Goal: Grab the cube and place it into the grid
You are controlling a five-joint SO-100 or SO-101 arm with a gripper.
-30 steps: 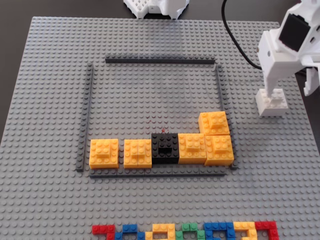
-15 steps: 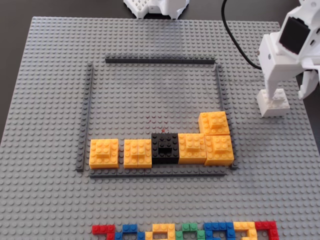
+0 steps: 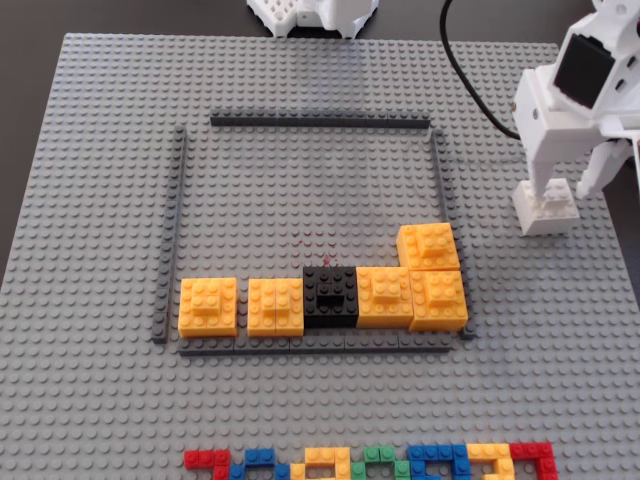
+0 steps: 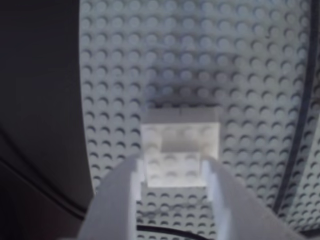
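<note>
While outside the grid [image 3: 437, 170], cube [image 3: 546, 208] between open jaws, yellow blocks [image 3: 430, 270] close together.

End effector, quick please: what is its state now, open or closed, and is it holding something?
End effector: open, fingers on either side of the white cube, not closed on it; the cube sits on the baseplate.

A hobby tabletop; grey studded baseplate [image 3: 100, 150] on a dark table [image 3: 25, 120].
</note>
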